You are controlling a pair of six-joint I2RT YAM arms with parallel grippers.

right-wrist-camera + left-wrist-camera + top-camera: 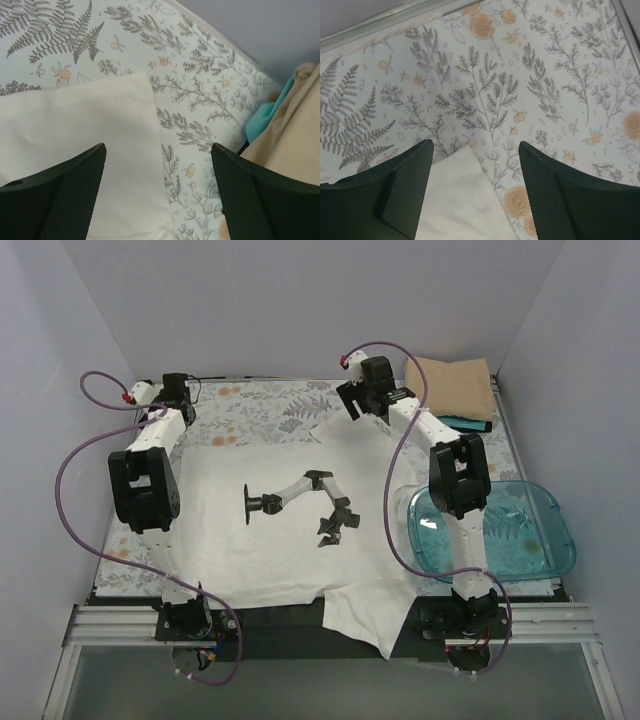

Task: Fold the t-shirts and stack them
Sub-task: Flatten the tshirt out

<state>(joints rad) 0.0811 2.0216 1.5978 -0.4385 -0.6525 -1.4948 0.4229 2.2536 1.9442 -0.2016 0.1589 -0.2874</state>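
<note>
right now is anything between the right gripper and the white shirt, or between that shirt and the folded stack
Nothing visible. The right gripper, jaws open, hangs over the far right corner of the off-white t-shirt, and only bare floral cover lies between that corner and the tan shirt topping the stack.

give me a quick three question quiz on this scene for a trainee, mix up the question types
1. True or false: the right gripper is clamped shut on the white shirt.
2. Which colour lies on top of the folded pile in the far right corner? A black, B tan, C teal.
3. Fill in: the blue tub sits to the ___ of the white shirt.
Key: 1 false, its jaws stand open; 2 B; 3 right.
</note>
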